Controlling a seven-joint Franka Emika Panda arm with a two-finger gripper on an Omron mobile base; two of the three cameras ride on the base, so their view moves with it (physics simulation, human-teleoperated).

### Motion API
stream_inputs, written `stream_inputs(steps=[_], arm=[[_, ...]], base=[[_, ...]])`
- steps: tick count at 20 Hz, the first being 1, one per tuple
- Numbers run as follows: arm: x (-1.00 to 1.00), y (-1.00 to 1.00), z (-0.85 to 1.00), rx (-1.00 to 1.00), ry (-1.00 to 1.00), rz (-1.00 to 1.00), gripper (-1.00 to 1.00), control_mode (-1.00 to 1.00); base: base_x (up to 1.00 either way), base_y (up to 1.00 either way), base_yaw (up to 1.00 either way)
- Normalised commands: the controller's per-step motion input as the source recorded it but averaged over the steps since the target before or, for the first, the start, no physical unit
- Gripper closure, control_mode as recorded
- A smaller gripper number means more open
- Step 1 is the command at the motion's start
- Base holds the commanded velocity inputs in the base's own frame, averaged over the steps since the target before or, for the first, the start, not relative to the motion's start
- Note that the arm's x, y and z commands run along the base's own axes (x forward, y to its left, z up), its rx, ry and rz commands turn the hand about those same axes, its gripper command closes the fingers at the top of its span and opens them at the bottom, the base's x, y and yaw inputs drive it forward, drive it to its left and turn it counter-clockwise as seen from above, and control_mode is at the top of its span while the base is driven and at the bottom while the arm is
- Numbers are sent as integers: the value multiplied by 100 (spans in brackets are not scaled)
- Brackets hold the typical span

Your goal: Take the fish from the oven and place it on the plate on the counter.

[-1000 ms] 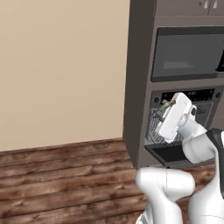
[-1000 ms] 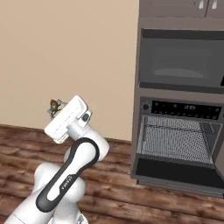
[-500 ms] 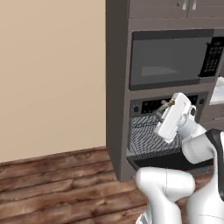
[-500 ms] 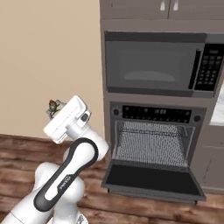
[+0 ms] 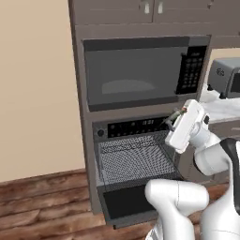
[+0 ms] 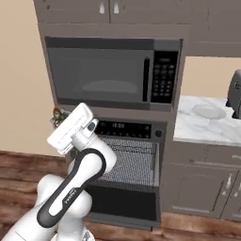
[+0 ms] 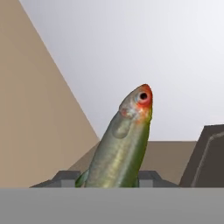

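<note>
STEP: carrying, fish [image 7: 122, 148] already out of oven [image 6: 127, 164] | CLAW [image 5: 174, 117]: clamping fish, head pointing up, raised before oven | TARGET: plate [image 6: 208, 111] on desk [image 6: 197, 127], at 3 o'clock | NEXT: calling for rightward transfer, then lowering over plate.

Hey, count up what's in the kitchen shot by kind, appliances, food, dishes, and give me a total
Appliances: 3, the oven, the microwave, the toaster oven
Food: 1, the fish, held in the gripper
Dishes: 1, the plate on the counter
Total: 5
</note>
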Motion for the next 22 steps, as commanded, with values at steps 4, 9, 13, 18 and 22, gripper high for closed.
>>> stream_inputs(steps=[4,9,13,18,22], arm=[[0,0,0,0,0,0,100,100],[0,0,0,0,0,0,100,100],[0,0,0,0,0,0,100,100],[0,0,0,0,0,0,100,100],[0,0,0,0,0,0,100,100]], base=[[-18,-100,1],[10,-100,2],[22,-100,2],[66,-96,5],[100,-42,3]])
